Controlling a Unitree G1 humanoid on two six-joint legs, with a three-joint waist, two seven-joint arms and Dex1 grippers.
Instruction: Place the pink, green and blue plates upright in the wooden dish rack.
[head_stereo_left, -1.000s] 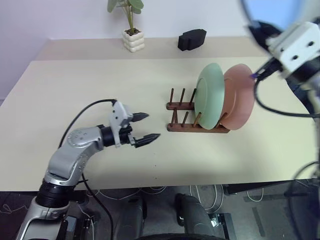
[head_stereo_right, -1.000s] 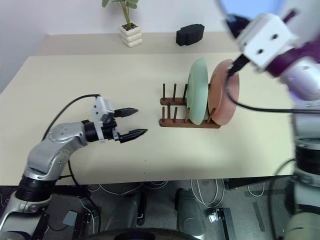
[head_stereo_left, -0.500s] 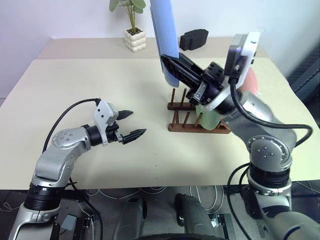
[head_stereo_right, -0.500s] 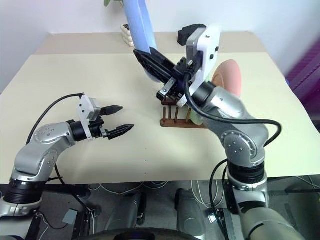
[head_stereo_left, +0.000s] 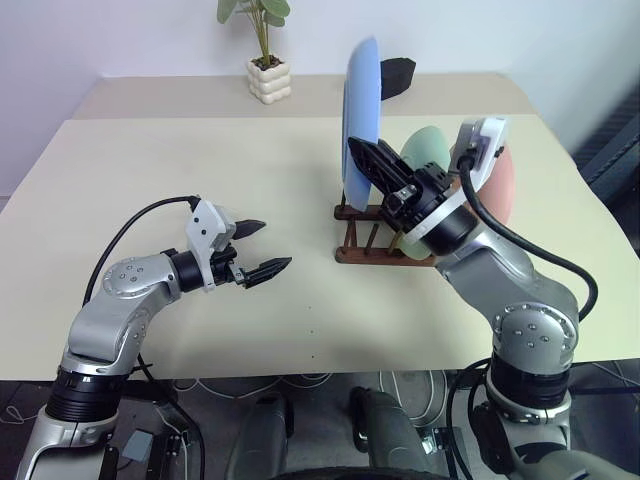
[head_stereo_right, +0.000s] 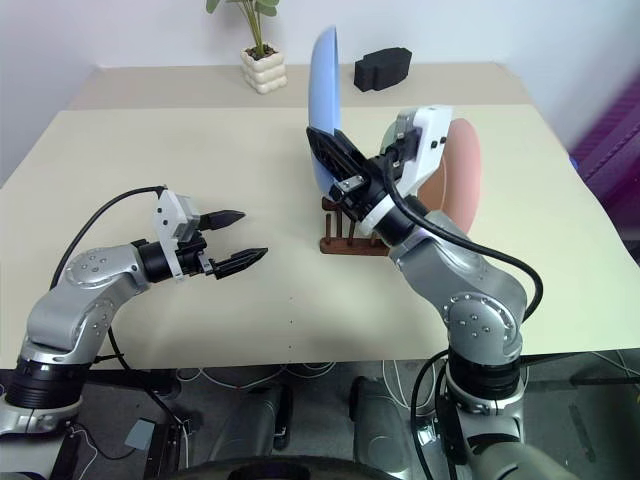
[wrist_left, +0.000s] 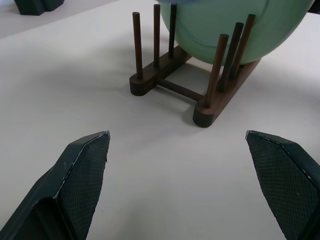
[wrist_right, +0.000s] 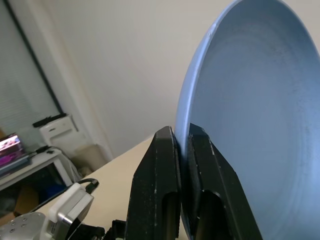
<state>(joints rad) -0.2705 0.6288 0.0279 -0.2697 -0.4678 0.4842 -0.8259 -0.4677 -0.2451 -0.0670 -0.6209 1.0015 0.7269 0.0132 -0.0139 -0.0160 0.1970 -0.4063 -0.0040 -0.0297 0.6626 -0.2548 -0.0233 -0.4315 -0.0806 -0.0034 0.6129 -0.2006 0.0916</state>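
Left eye view gives you the clearest read: your right gripper (head_stereo_left: 372, 163) is clamped on the rim of the blue plate (head_stereo_left: 361, 115), with one black finger on each face. You are holding the plate on edge, nearly upright, above the left end of the wooden dish rack (head_stereo_left: 385, 236). You cannot tell from these views whether the plate's bottom edge touches the pegs or rails.

You can see the green plate (head_stereo_left: 424, 152) standing upright in the rack behind your right arm, and the pink plate (head_stereo_left: 503, 180) standing upright beyond it at the rack's right end. The rack's left pegs stand bare, as your left wrist view shows. The rack itself sits right of the table's (head_stereo_left: 180, 160) middle.

Your left gripper (head_stereo_left: 258, 249) has its fingers spread wide apart and holds nothing. It hangs just over the table, left of the rack and well apart from it, pointing toward it.

A potted plant (head_stereo_left: 263, 50) and a black block (head_stereo_left: 397, 76) sit near the table's far edge.
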